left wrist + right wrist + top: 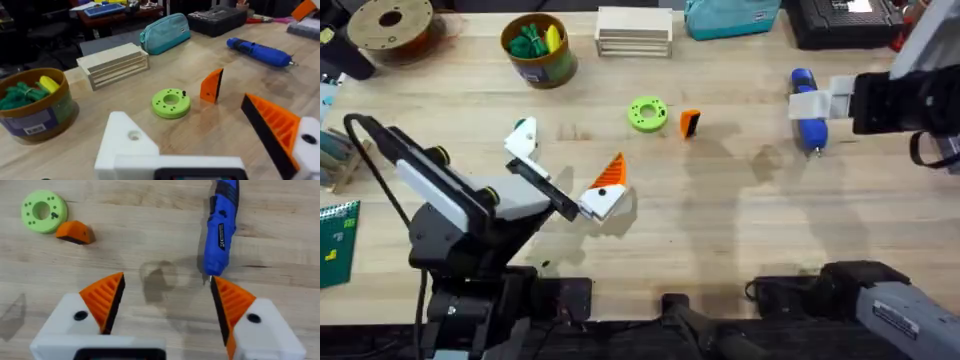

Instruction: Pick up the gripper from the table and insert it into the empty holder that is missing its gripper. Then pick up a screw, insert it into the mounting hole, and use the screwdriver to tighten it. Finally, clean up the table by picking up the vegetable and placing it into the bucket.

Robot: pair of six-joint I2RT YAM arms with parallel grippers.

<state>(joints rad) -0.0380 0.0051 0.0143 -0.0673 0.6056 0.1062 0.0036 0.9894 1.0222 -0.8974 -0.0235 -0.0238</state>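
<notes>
**Orange tip loose mid-bench, both pincers spread**

While the left pincer (pixel 565 175) hovers low over the bench (pixel 740 240) with its fingers spread and nothing between them, one finger carries an orange tip and the other is the bare white holder (pixel 523 140). Just beyond it the loose orange gripper (pixel 689 123) stands on the wood, right beside a bright green ring disc (pixel 647 113). Off to the right, the right pincer (pixel 167 297) is spread wide and empty, its fingers near the blue screwdriver (pixel 807 112), which lies flat on the bench. Farther back sits the bucket (pixel 538 50), green and yellow items inside it, near a slatted wooden block (pixel 634 32) and a teal pouch (pixel 730 17).
</notes>
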